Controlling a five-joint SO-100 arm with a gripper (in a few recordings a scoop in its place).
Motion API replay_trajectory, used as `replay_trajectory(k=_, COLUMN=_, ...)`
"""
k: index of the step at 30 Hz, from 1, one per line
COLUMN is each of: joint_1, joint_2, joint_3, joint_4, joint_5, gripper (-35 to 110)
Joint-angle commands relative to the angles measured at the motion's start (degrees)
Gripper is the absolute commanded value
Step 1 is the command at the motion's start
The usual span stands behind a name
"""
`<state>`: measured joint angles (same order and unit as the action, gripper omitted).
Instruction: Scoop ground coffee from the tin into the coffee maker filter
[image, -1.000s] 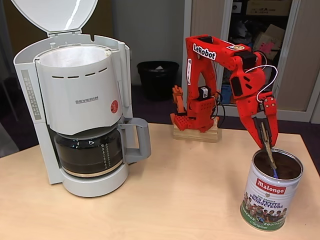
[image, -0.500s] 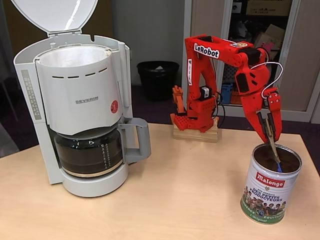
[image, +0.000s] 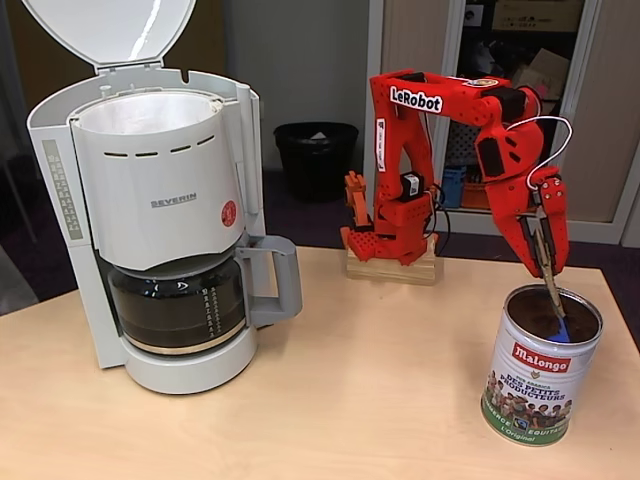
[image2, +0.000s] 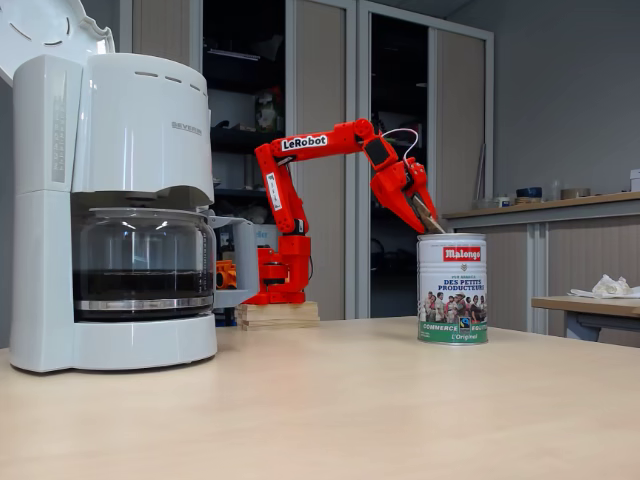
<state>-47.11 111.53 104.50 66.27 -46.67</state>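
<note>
The Malongo tin (image: 540, 385) stands at the right front of the table, open, with dark ground coffee (image: 528, 317) inside. My red gripper (image: 546, 262) hangs just above its rim, shut on a scoop (image: 553, 298) with a wooden handle. The scoop's blue end (image: 563, 333) dips into the tin near the middle of its front side. The same gripper (image2: 424, 216) slants down over the tin (image2: 452, 290) in the other fixed view. At the left, the white coffee maker (image: 165, 215) has its lid (image: 110, 28) up, showing the white filter (image: 150, 110).
A glass carafe (image: 180, 305) with dark liquid sits in the coffee maker (image2: 110, 200). The arm's base (image: 392, 245) is on a wooden block at the table's back edge. A black waste bin (image: 315, 155) stands on the floor behind. Bare tabletop (image: 370, 380) lies between machine and tin.
My gripper has moved right and slightly up over the tin. The scoop's blue end has slid a little to the right in the tin.
</note>
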Motion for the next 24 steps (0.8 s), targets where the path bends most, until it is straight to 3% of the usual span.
replay_trajectory(k=1, joint_1=-0.5, joint_2=0.5, joint_3=-3.3, joint_4=1.3, joint_5=0.4, gripper=0)
replay_trajectory(k=16, joint_1=4.0, joint_2=9.1, joint_3=3.7, joint_4=-6.1, joint_5=17.8, gripper=0)
replay_trajectory(k=24, joint_1=3.8, joint_2=17.5, joint_3=13.1, joint_4=-7.7, joint_5=22.1, gripper=0)
